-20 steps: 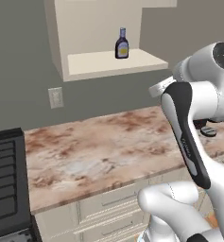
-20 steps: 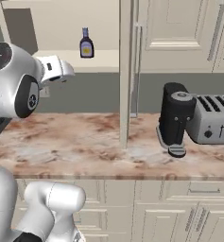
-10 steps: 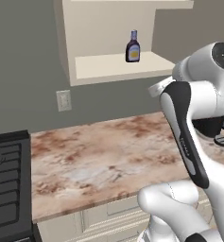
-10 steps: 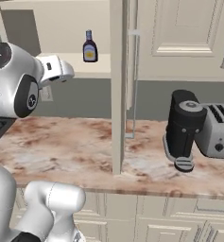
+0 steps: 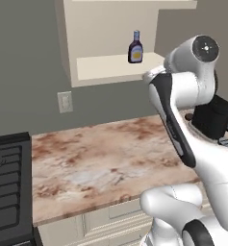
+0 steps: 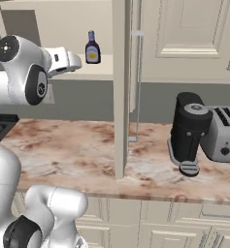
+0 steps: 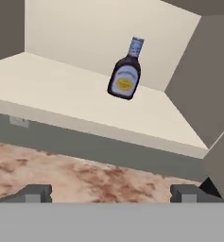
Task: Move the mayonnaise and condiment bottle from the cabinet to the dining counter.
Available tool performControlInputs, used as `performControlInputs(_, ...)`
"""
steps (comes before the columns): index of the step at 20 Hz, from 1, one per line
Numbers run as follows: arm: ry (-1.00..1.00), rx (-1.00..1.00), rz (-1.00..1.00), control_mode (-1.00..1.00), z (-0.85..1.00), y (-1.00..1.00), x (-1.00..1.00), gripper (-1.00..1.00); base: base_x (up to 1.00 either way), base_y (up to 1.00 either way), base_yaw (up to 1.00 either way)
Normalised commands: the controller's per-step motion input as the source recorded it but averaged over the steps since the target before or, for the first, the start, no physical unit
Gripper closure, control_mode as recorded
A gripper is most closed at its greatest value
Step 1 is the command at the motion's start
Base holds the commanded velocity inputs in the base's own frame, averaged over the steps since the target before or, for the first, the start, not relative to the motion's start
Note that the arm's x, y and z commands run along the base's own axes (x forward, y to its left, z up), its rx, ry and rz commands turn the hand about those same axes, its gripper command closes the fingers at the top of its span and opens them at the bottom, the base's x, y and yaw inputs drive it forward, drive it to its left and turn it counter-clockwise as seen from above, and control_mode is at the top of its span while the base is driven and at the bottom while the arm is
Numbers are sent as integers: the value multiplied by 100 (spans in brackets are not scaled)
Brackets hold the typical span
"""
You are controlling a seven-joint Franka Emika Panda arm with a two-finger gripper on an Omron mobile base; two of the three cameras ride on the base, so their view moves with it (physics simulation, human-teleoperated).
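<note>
slim dark brown condiment bottle upright at the back of the open cream cabinet shelf | gripper in front of shelf edge, jaws wide, empty | looks rigid, light, tippy: take its body

Arm folded upward from the base, elbow low, forearm slanting steeply up toward shelf height. Gripper empty, jaws spread wide, two dark fingertips far apart at the bottom of the hand view, touching nothing.
</note>
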Motion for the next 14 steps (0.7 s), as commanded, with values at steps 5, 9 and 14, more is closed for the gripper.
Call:
performControlInputs(5,0,13,-12,-100,55,5,65,-100,0,0,0)
performControlInputs(9,2,21,0,-100,54,-6,34,-100,0,0,0)
performControlInputs(14,5,11,0,-100,11,-1,54,-100,0,0,0)
